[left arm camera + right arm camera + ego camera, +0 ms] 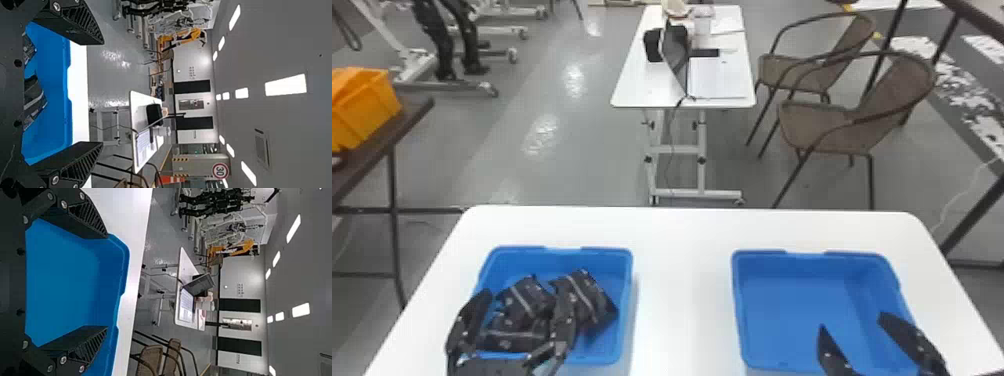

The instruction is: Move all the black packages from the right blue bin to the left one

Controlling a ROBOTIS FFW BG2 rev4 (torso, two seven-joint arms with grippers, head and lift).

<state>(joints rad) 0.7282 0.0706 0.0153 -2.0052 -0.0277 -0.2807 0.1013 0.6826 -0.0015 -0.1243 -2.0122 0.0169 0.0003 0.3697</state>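
Treat black packages [526, 301] as probably light, soft, a bit slippery; pinch across the thick middle, avoid loose corners. Find them heaped in left bin [628, 285], beneath wide-open left gripper [527, 294]; see right gripper [852, 321], also spread, over right bin [782, 310].

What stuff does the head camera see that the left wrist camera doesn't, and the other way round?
Head view: the right blue bin, the right hand with its fingers apart over that bin, and an orange crate on a dark table.
Left wrist view: ceiling lights and a round sign with a red ring.
Both: the left blue bin, black packages inside it, the left hand, and a laptop on a white desk.
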